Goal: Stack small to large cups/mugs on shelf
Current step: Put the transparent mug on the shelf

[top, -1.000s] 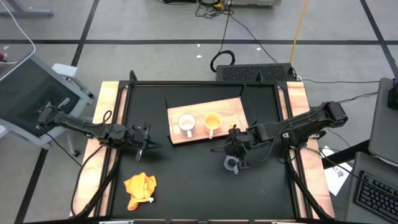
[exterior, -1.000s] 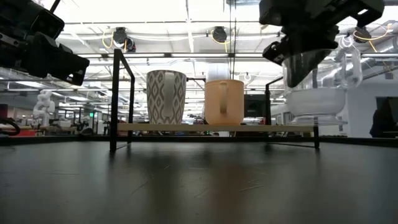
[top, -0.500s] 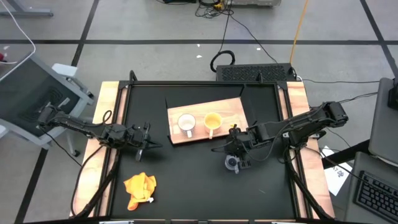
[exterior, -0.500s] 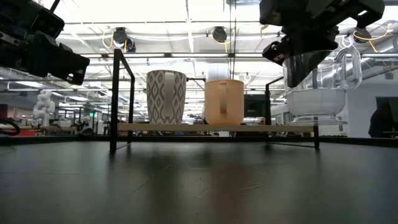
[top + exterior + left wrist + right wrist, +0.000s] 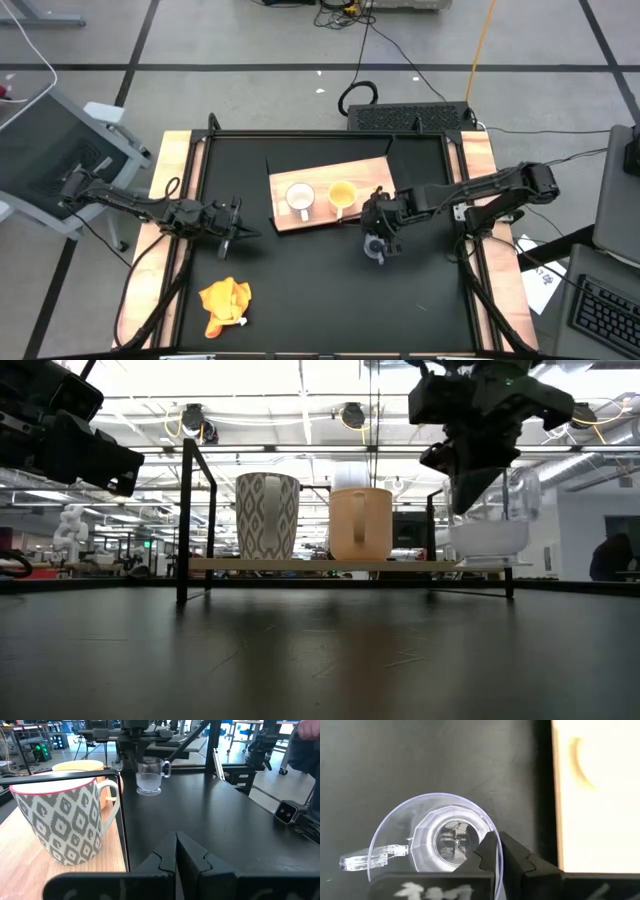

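On the wooden shelf (image 5: 360, 180) a white patterned cup (image 5: 300, 198) and a yellow-orange cup (image 5: 342, 194) stand on their bases, side by side. At the shelf's near right corner my right gripper (image 5: 376, 232) is shut on a clear glass cup (image 5: 374, 250), which also shows in the low view (image 5: 488, 520) and from above in the right wrist view (image 5: 440, 837). My left gripper (image 5: 238, 228) waits shut over the table to the shelf's left, holding nothing. My right gripper pinches the glass cup's rim (image 5: 496, 870) between its two fingers, on the side opposite the handle (image 5: 362, 857). The fingers come from above, slanting down. The cup hangs upright below them, clear of the black table, its base about level with the shelf top.
An orange-yellow cloth (image 5: 224, 303) lies crumpled near the table's near left corner. Black frame posts (image 5: 190, 520) stand by the shelf. Wooden rails (image 5: 165, 200) run along the table's left and right sides. The board's right part (image 5: 595, 795) is bare.
My right gripper has carried the glass cup toward the table's far edge, closer to the shelf. The cup stays upright and clear of the table and has turned slightly about its upright axis.
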